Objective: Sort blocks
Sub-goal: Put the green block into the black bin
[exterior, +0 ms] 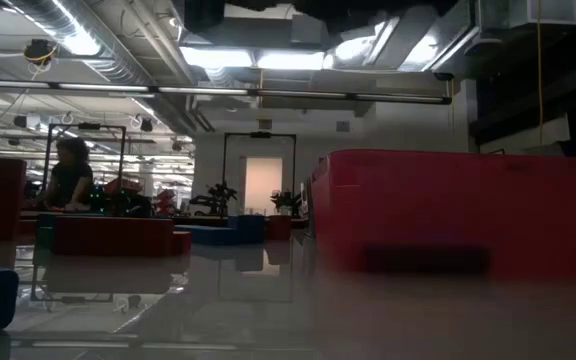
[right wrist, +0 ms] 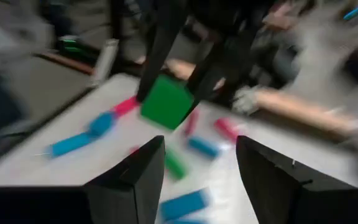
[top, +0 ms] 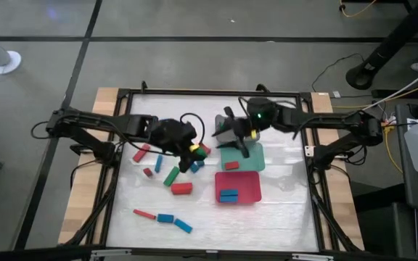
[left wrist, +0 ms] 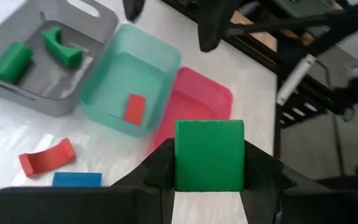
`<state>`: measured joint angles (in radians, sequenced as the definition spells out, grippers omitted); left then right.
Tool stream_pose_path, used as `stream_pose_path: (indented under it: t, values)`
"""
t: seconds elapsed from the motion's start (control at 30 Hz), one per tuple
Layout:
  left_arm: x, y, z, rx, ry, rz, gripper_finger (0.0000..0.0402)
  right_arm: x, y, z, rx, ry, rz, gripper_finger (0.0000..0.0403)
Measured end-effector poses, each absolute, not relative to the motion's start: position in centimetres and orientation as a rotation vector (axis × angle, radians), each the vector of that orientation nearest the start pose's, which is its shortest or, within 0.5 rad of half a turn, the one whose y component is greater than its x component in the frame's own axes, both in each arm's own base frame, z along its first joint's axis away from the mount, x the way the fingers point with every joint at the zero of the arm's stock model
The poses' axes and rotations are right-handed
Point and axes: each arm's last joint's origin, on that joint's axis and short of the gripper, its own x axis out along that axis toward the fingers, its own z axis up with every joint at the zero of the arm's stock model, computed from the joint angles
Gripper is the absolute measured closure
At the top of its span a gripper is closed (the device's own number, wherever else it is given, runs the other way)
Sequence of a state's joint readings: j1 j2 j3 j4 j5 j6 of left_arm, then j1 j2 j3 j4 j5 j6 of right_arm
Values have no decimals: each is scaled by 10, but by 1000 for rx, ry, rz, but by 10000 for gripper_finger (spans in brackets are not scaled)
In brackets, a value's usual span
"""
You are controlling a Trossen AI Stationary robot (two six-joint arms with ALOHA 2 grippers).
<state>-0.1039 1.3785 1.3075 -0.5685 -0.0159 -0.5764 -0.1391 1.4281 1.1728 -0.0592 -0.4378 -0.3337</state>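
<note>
- Green block, nearest the left wrist camera, sits clamped between the two fingers of the left pincer; the right wrist view shows the same block lifted clear of the bench surface.
- Left pincer hangs over the middle of the bench, beside a cluster of loose blocks.
- Loose blocks near it: a green bar, a red bar, a red bar and a small red piece toward the left edge.
- Three more lie toward the near edge: a thin red bar, a blue block and a blue bar.
- Grey tray holds two green pieces, one bar and one arch.
- Teal tray, touching the grey one, holds a single red block.
- Red tray, just beside the teal tray toward the near edge, holds two blue blocks.
- On the bench beside the grey tray: a red arch and a blue bar.
- Right pincer has its fingers apart and holds nothing; in the overhead view it hovers above the grey tray, near the far edge.
- Low view: the red tray's wall fills the right side, with a person in the room behind.
</note>
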Motion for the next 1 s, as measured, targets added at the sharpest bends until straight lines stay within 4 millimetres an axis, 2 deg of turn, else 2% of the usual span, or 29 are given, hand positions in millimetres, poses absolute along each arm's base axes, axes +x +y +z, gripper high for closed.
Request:
stream_pose_path:
  t: [0.13, 0.27, 0.4, 0.6, 1.0]
  values:
    - [295, -19, 349, -553, 666, -4, 287, 328, -13, 340, -472, 163, 237, 204]
    - [295, -9, 350, -579, 672, -78, 287, 328, 1, 339, -628, 154, 269, 204]
    - [297, 0, 353, -603, 637, -126, 287, 328, 9, 339, -635, 150, 295, 204]
    - [300, 9, 359, -604, 568, -134, 286, 328, 9, 339, -633, 151, 292, 204]
    - [304, 10, 360, -606, 532, -138, 284, 329, 9, 343, -638, 103, 288, 204]
